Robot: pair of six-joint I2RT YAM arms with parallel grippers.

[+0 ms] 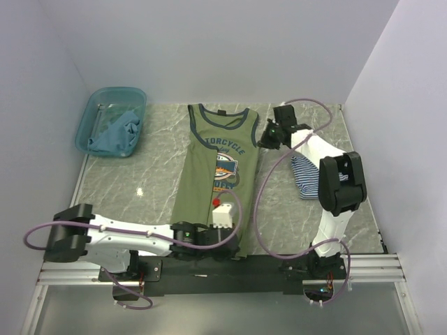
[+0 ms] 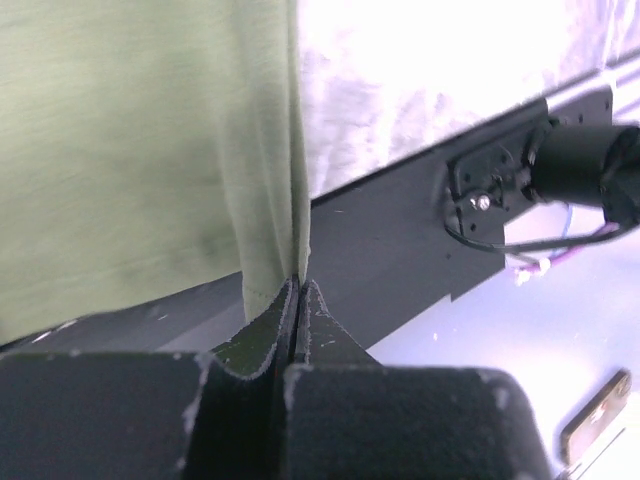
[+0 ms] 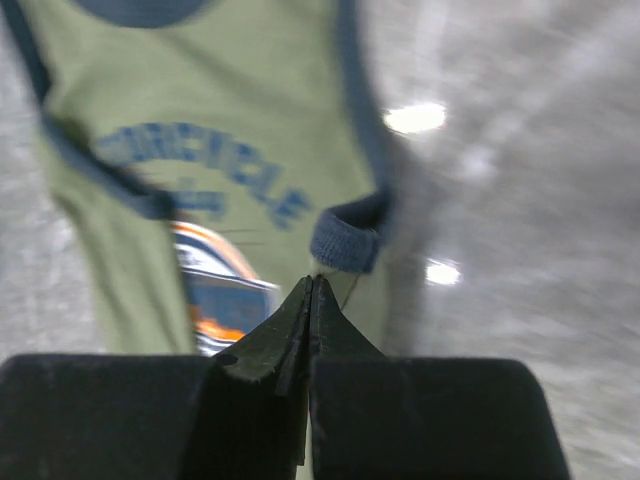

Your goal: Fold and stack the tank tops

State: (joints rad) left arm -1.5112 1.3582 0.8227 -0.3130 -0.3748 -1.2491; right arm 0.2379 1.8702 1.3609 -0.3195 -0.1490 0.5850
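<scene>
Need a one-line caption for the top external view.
Olive tank top with one side folded in, left gripper pinching its near hem, right gripper shut at an armhole; striped top beside, blue one in the basin.

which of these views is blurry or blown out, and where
top external: sharp and evenly lit, only small glints on the table; left wrist: the table beyond the olive tank top is blown out to white; right wrist: smeared by blur, the shirt's lettering soft, two bright glare spots on the table.
</scene>
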